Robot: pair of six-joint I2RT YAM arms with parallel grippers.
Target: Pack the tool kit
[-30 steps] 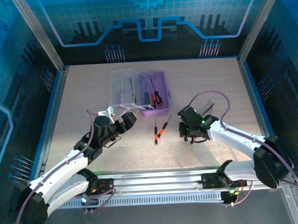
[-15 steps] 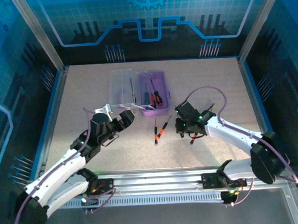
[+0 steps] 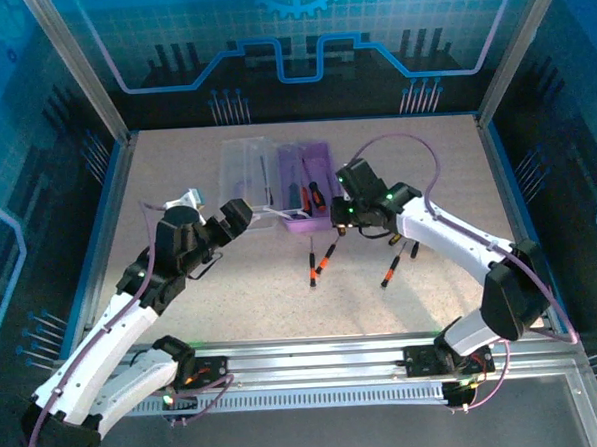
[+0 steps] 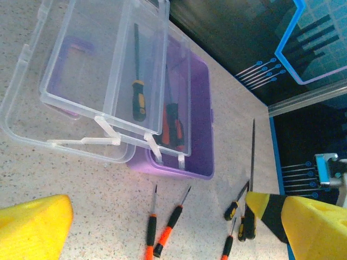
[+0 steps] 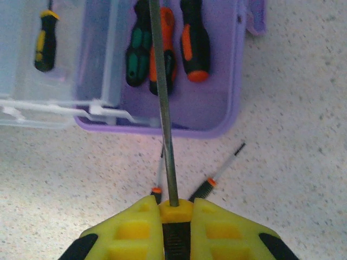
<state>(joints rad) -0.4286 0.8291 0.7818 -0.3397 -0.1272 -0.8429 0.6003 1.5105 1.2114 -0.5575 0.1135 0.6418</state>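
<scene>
Desk (image 3: 436, 176) carries the purple case (image 3: 323, 167) at far centre, its clear lid (image 3: 241, 171) folded left. Left gripper (image 3: 236, 215) gapes empty. Right gripper (image 5: 174, 208) is clamped on a screwdriver (image 5: 162, 108), its handle mostly hidden and its shaft over the case. Loose screwdrivers (image 3: 314, 263) lie nearer.

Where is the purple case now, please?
Top view: the purple case sits far centre on the table, clear lid open leftward, the right gripper at its near-right corner.
</scene>
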